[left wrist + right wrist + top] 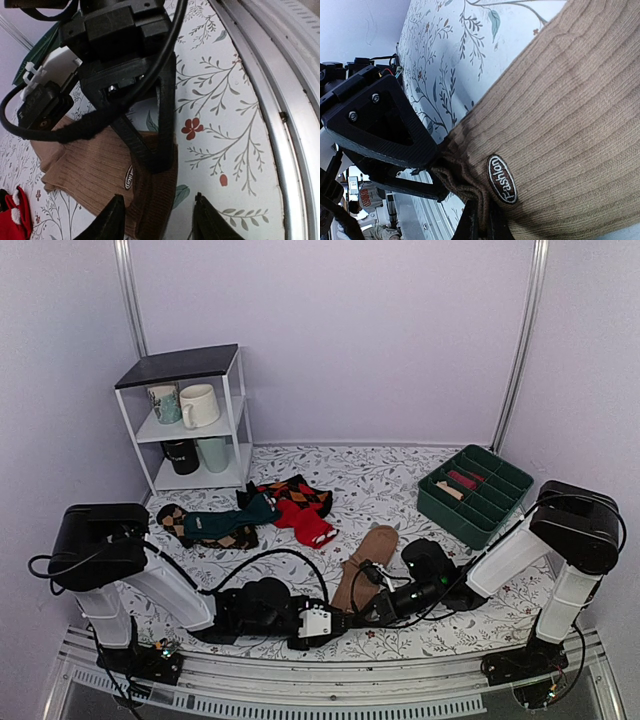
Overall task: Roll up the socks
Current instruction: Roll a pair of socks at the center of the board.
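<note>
The tan-brown ribbed socks lie flat on the floral table, lengthwise towards the near edge. A small oval label sits by the near end. My right gripper is shut on that end's bunched edge, just beside the label. In the left wrist view its black fingers pinch the socks from above. My left gripper stands open, its two fingertips astride the same end, one over the fabric, one over bare table. In the top view both grippers meet there, left and right.
A red sock and dark teal and argyle socks lie behind on the left. A green divided tray stands at the right, a white shelf with mugs at the back left. A metal rail runs along the near edge.
</note>
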